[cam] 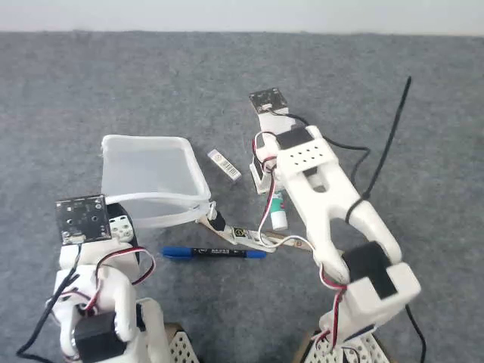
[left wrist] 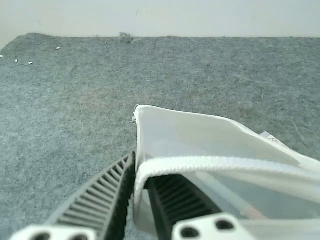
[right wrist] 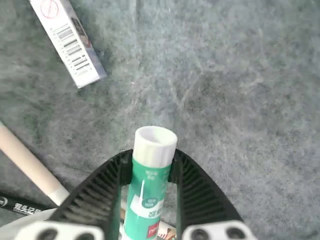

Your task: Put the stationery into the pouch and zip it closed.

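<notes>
Left gripper (left wrist: 141, 172): clamped on the zipper rim of the pouch (cam: 147, 170), whose mouth gapes open beside it.
Right gripper (right wrist: 150, 162): closed around the green glue stick (right wrist: 149, 195), white cap poking past the fingertips.
Small white box (right wrist: 67, 42): ahead of the right gripper, apart.
Blue marker (cam: 215, 252): behind the right gripper, near the pouch's mouth.

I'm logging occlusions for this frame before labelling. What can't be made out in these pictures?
1. Pouch contents: high view, its translucent fabric blurs the inside; left wrist view, the zip rim covers it.
2. Glue stick lower end: right wrist view, cut off by the picture edge; high view, it shows below the right gripper.
3. Left gripper jaws: high view, hidden beneath its wrist camera board.
</notes>
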Motion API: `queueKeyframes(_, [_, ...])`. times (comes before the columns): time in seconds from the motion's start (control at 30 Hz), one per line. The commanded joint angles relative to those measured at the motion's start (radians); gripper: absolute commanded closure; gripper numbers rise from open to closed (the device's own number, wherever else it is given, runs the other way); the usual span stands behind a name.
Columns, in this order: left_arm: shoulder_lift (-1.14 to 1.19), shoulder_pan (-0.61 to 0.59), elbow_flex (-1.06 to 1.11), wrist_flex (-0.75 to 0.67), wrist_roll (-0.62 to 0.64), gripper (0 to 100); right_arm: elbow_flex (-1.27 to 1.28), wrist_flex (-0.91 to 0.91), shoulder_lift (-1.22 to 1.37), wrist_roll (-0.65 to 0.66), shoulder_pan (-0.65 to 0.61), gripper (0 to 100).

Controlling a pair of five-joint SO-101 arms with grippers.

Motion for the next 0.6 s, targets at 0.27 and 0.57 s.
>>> queueKeyframes(0.27, [0.27,0.002,-0.255,0.017,-0.026,99,0.16,-0.013,-0.352,-0.041,-0.058,99.3])
queueKeyframes(0.57, [0.462,0.002,-0.506,0.133,-0.023,99,0.258,-0.013,-0.578,-0.041,-0.059,99.3])
